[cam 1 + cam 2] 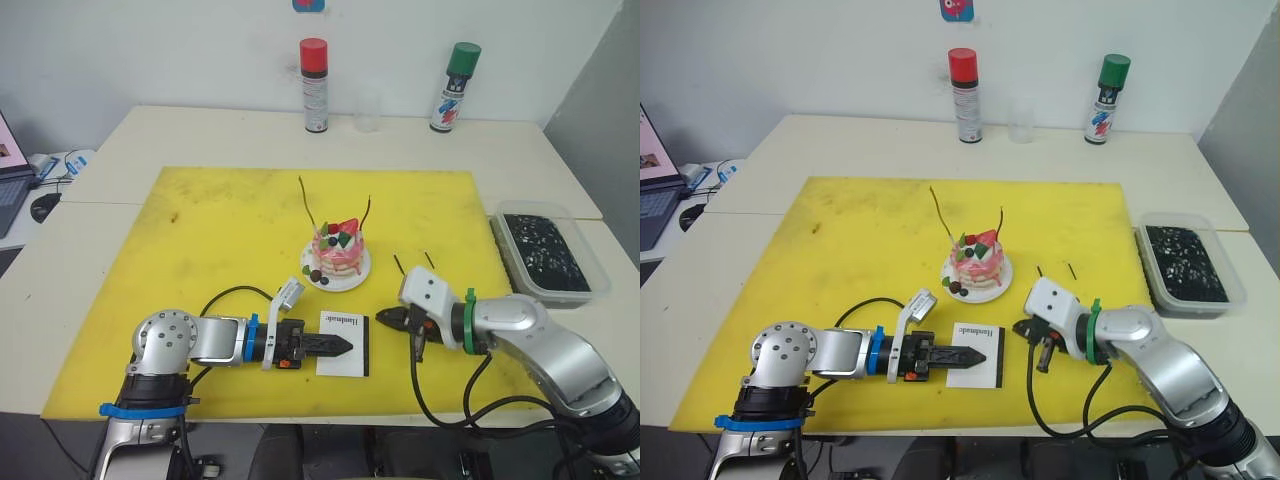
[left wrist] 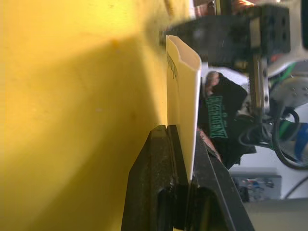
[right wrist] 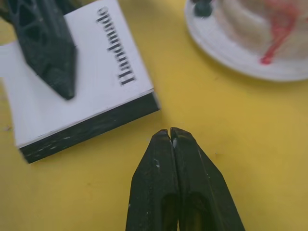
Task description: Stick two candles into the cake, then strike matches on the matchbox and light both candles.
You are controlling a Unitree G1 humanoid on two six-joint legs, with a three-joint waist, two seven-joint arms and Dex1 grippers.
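Candles: both already planted in the cake (image 1: pixel 337 250), one (image 1: pixel 307 203) leaning out on the left side, the other (image 1: pixel 368 212) on the right, so step one looks done and only the lighting remains.

Cake: sits on its white plate (image 1: pixel 352 279) near the middle of the yellow mat (image 1: pixel 220 230) on the desk (image 1: pixel 200 130), within easy reach of either arm.

Matchbox (image 1: pixel 345 362): lies in front of the cake, toward the near edge of the mat. Pinched by the left fingers (image 1: pixel 340 345), one finger over the printed top face and one beneath, clamped on the box as the left wrist view shows. Probably gripped this way to keep the box from sliding under a strike, with its dark striking edge turned toward the right arm.

Right fingers (image 3: pixel 169 139): pressed together tip to tip, nothing visible between them, low over the mat just beside that dark edge of the box. No match in hand, so no strike possible from this pose.

Matches: two short dark sticks (image 1: pixel 400 266) (image 1: pixel 430 260) lying untouched on the mat to the right of the plate, beyond the right wrist.

Likely next need: opening the right fingers and reaching back for one match. Thin sticks flat on the mat, so a tricky pickup; also a risk of knocking the plate or the leaning candles.
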